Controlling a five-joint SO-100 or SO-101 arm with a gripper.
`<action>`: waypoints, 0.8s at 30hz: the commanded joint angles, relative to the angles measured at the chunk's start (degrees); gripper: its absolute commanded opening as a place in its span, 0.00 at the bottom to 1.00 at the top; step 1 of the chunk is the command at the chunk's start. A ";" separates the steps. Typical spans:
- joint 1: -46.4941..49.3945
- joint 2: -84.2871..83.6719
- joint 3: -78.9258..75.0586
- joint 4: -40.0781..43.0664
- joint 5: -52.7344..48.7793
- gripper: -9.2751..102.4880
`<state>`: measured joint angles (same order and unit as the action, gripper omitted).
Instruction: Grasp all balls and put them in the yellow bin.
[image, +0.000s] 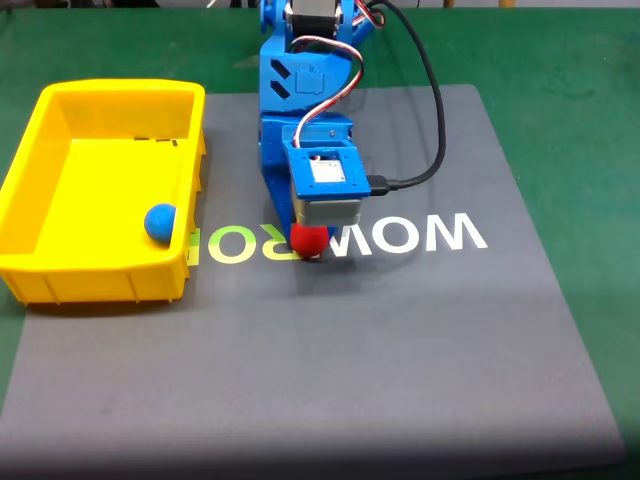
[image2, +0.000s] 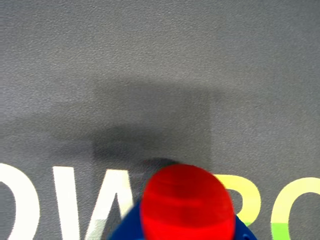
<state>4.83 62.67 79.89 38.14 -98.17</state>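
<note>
Two balls, one red, one blue. Nearest the lens in the wrist view: red ball (image2: 187, 204), large and glossy-striped, low in frame, blue gripper (image2: 186, 231) plastic cupping it from below on both sides. Pinched on the ball by the look of it, though fingertips mostly hidden behind the sphere. Beyond it, grey mat (image2: 150, 60) with white and yellow-green lettering (image2: 65, 200), a soft square shadow above the ball.

From the fixed view: same red ball (image: 308, 240) tucked under the grey-and-white camera block (image: 326, 185) at the arm's tip, gripper (image: 308, 250) closed around it, right over the lettering (image: 420, 233) near mat centre. Blue arm (image: 300, 90) rising toward the top edge, black cable (image: 425, 110) looping off to the right.

Further left: yellow bin (image: 35, 270) partly on the mat's left edge, partly on green table (image: 570, 60). Blue ball (image: 160, 222) inside, resting on the bin floor against the right-hand wall, near the front corner. Red ball well apart from the bin, outside it.
</note>
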 joint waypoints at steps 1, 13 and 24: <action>-0.44 0.18 -3.96 0.26 0.62 0.08; -0.70 0.70 -3.96 -0.18 0.35 0.08; -0.35 8.53 -7.29 -5.36 0.00 0.08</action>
<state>4.31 64.60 78.31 35.24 -98.09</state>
